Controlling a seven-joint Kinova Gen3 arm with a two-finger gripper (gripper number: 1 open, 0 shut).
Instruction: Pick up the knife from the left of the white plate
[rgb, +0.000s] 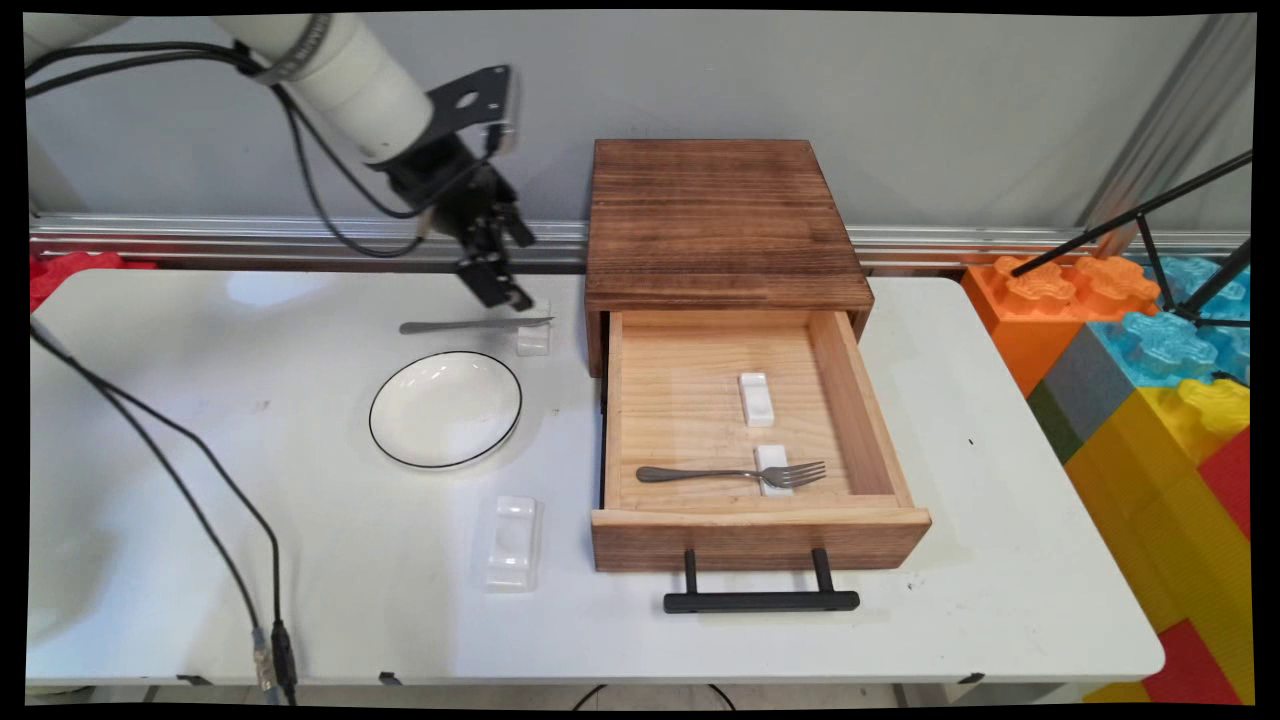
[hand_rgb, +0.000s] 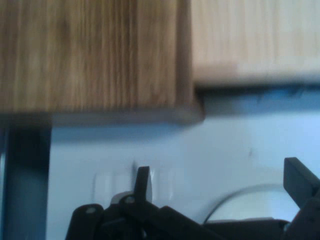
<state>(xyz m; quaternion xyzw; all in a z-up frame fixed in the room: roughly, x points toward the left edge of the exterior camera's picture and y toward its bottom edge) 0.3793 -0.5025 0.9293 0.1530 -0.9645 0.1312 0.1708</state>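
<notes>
- Currently the claw (rgb: 505, 290) is held well above the desk (rgb: 300, 560), tilted down from the upper left; in the hand view its two fingers (hand_rgb: 142, 182) are seen spread well apart, with nothing gripped between them.
- A knife (rgb: 475, 325) is found directly beneath the claw, lying flat with its blade tip propped on a small white rest (rgb: 533, 340); the claw does not touch the knife.
- Just below the knife, nearer the camera, a white plate with a dark rim (rgb: 445, 408) is set on the desk; its curved edge (hand_rgb: 245, 200) is glimpsed between the fingers in the hand view.
- Further toward the near edge, well apart from the claw, another white rest (rgb: 510, 540) is laid on the desk.
- To the claw's right, a wooden drawer box (rgb: 715, 220) is placed, with its drawer (rgb: 690, 400) pulled out; its corner (hand_rgb: 100, 55) fills the top of the hand view.
- Inside the drawer a fork (rgb: 735, 473) is laid with its tines across a white rest (rgb: 773, 470), and one more white rest (rgb: 757, 398) is seen behind it.
- A black handle (rgb: 760, 598) is fixed to the drawer front.
</notes>
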